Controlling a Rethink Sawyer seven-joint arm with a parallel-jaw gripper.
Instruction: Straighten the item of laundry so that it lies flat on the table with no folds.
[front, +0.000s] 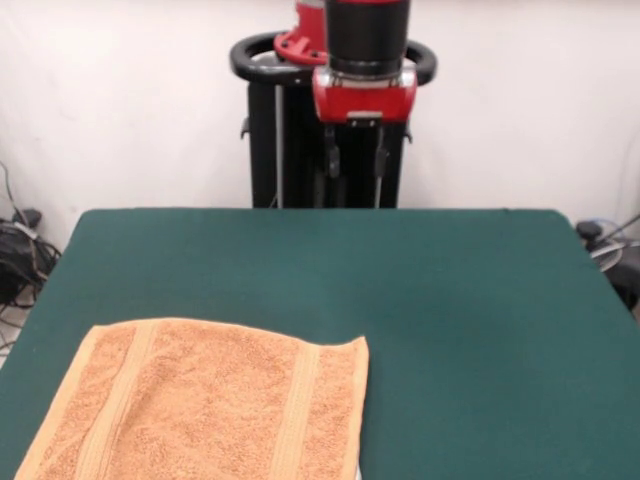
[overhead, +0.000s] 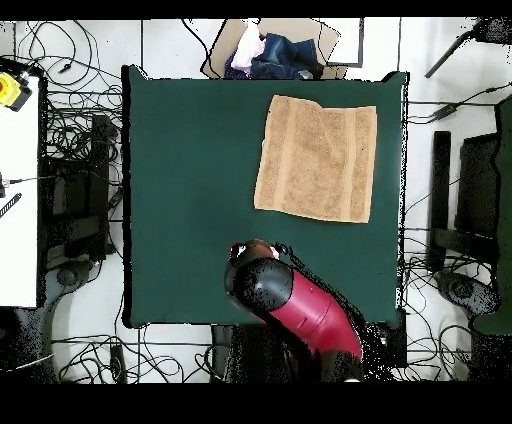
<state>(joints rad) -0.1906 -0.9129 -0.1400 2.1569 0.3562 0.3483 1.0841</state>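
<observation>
Towel (front: 205, 402) spread flat at near left corner of table (front: 470, 300) in front view, woven bands showing, one corner slightly lifted. Gripper (front: 354, 160) raised over far edge, centre, fingers apart, empty.

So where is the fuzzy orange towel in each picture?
Front view: the orange-tan terry-cloth towel lies at bottom left, running off the bottom edge.
Overhead view: it lies upper right of centre, near the top edge of the dark green table.
Shared landmark: the red and black arm.
</observation>
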